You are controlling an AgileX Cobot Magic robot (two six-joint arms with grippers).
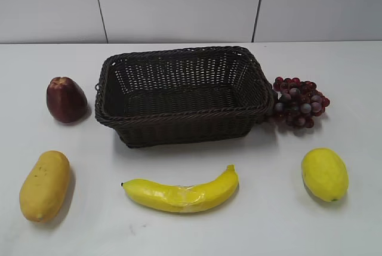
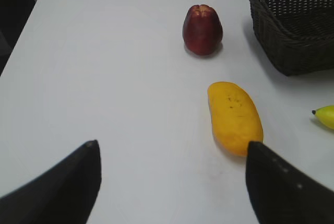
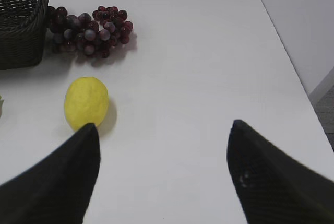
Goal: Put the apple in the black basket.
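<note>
Apple [image 1: 65, 99] sits upright on the smooth white counter [image 1: 179, 232], just left of the basket [image 1: 182, 93], apart from it — glossy maroon skin, tapered, dimpled pale top. Basket is rectangular dark wicker, open-weave sides, braided rim. Waxy yellow mango [image 1: 45, 185], banana [image 1: 182, 192] and lemon [image 1: 324, 173] lie in front; grapes [image 1: 299, 102] touch the basket's right side. Left pincer [image 2: 172, 182] and right pincer [image 3: 162, 177] — both spread wide, holding nothing, matte black.
</note>
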